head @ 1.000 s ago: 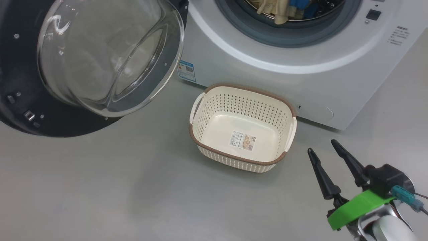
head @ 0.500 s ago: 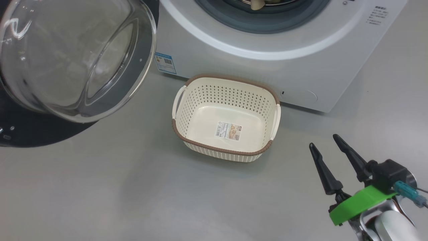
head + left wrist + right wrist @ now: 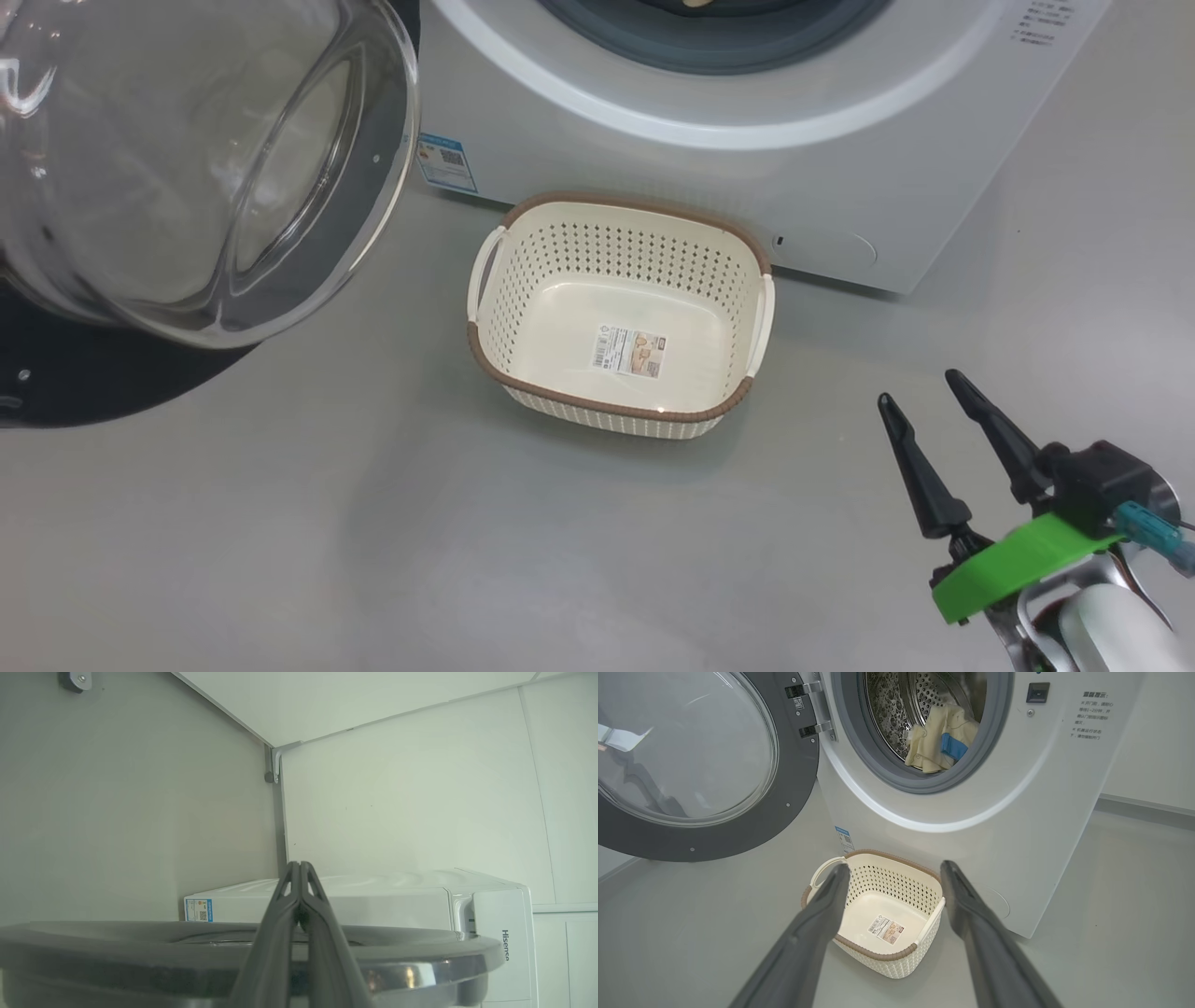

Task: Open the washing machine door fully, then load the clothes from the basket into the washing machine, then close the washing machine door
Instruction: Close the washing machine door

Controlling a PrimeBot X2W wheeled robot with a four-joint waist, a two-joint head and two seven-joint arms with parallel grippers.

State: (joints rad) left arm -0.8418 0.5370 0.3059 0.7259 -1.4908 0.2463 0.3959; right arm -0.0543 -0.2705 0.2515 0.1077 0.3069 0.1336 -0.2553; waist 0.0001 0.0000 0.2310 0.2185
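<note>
Camera shifted: basket (image 3: 625, 252) lies ahead of parted right jaws; left jaws together, seemingly above door (image 3: 140, 947).

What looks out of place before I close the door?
Nothing spilled or damaged. The basket stands upright and empty before the washing machine. One watch point: the clothes lie low at the front of the drum, close to the grey gasket; whether they overlap it I cannot tell.

Smooth grey floor (image 3: 373, 523), faintly glossy. Beyond, white wall (image 3: 1157, 742) with grey skirting board (image 3: 1143, 807) along its foot. Small metal bracket (image 3: 275, 760) fixed in a corner.
</note>
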